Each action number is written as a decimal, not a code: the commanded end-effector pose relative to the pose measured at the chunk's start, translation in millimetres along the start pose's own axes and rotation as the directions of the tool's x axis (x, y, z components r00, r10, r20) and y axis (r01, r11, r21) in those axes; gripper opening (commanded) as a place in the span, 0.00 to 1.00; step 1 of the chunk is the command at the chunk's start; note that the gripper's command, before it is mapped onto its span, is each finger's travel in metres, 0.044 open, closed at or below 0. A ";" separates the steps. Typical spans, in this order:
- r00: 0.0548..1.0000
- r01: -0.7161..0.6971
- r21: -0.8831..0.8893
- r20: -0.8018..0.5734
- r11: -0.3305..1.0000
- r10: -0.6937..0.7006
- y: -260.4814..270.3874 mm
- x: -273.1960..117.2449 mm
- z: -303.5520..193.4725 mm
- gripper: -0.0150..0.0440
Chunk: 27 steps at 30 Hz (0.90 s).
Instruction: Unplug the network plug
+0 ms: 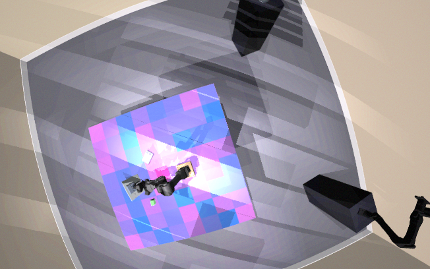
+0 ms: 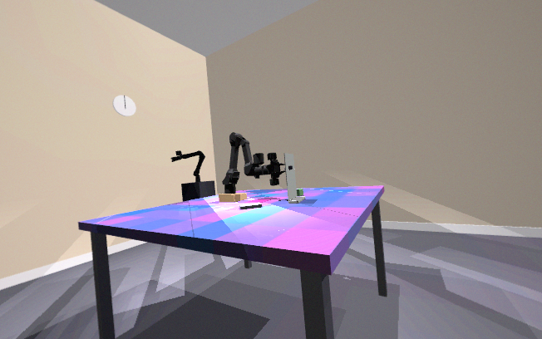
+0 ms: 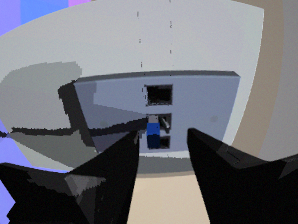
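Beige walls [image 2: 332, 83], grey patchwork floor [image 2: 457, 282], round wall clock [image 2: 124, 105], dark-legged table [image 2: 316, 266].

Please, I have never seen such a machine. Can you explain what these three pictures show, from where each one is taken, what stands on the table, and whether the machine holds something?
The machine is one black robot arm with a two-fingered gripper at its end. It stands on a colourful table.

One picture looks down from high above, one looks from the side of the room, and one comes from a camera on the arm's wrist, looking out between the two dark fingers.

On the table stands an upright grey panel. In the wrist view a blue plug sits in a socket on it. A small green block and a white square also lie on the table.

The gripper holds nothing. Its fingers stand partly open, close in front of the plug, not yet around it.
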State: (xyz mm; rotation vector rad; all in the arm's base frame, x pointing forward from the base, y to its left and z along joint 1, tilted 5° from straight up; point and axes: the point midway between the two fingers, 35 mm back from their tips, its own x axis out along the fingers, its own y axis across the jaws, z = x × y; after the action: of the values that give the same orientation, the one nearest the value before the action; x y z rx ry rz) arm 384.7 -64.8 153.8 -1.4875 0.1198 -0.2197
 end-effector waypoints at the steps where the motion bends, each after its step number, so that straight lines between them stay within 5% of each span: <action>1: 1.000 -0.011 -0.004 -0.005 1.000 0.011 4.0 7.1 1.3 0.52; 27: 1.000 -0.010 -0.004 -0.005 1.000 0.010 4.1 9.3 2.0 0.26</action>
State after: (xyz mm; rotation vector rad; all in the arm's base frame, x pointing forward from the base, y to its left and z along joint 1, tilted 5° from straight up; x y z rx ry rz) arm 394.4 -64.0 151.1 -1.4876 0.1266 -0.2128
